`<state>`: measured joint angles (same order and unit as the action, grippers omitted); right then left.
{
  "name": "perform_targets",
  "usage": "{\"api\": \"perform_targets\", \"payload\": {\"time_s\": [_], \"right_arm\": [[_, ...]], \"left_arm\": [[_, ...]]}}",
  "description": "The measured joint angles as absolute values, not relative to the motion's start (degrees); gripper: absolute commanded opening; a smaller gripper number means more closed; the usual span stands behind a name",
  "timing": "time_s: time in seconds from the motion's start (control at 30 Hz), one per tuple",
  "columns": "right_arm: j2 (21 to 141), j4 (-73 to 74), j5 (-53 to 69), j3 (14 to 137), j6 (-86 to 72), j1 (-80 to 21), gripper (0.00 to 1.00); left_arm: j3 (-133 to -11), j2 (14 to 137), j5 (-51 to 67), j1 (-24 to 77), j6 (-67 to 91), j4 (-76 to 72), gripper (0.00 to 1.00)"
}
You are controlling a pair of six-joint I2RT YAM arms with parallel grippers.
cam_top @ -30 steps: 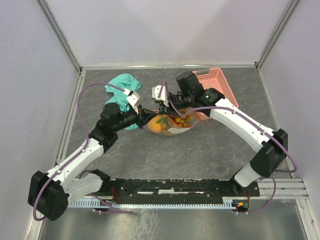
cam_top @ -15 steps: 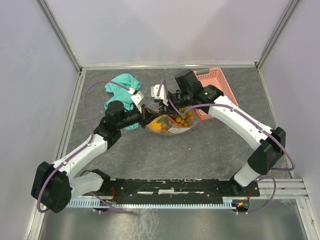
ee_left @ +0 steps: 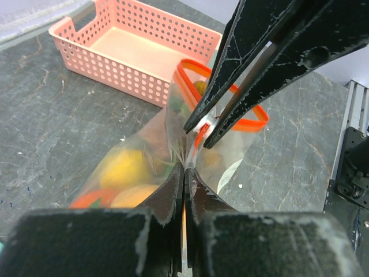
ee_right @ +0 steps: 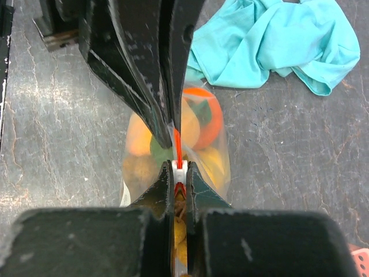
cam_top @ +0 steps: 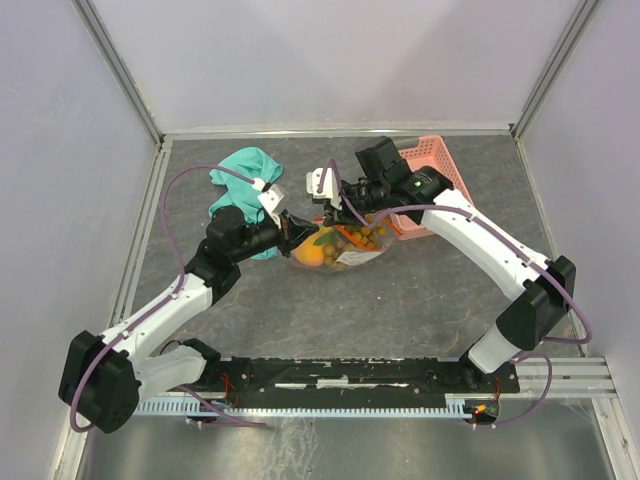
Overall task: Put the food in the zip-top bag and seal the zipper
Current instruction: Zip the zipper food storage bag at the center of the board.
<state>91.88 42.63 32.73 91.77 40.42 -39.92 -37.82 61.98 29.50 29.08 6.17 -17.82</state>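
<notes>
My left end effector (ee_left: 184,173) is closed flat on the thin plastic at one end of the zip-top bag's (cam_top: 340,250) mouth. My right end effector (ee_left: 202,128) is pinched shut on the zipper (ee_left: 253,118) just beside it. I judge the left grip to be an anchor: it holds that end taut so the right one can run along the red strip and press it together.

The food (ee_left: 124,167) is already inside, bulging the bag's belly, which seems to rest on the table (ee_left: 52,127) between the teal cloth (ee_right: 277,40) and the pink basket (ee_left: 138,55).

The zipper's long axis runs from my left fingers away toward the basket, roughly left to right in the overhead view. Beyond my right end effector the strip splits into an open red loop, so that stretch of the mouth gapes, facing up and toward the far side. The bag's bottom sags toward my bases.
</notes>
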Motion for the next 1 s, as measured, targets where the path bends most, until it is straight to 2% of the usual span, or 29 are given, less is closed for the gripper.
{"api": "perform_targets", "payload": {"time_s": [0.57, 1.0], "right_arm": [[89.3, 44.5, 32.7, 88.6, 40.4, -36.4, 0.01], [87.3, 44.7, 31.4, 85.5, 39.7, -34.6, 0.01]], "left_arm": [[-35.4, 58.3, 26.6, 28.7, 8.8, -20.1, 0.03], [-34.6, 54.6, 18.9, 27.9, 8.8, -14.8, 0.03]]}}
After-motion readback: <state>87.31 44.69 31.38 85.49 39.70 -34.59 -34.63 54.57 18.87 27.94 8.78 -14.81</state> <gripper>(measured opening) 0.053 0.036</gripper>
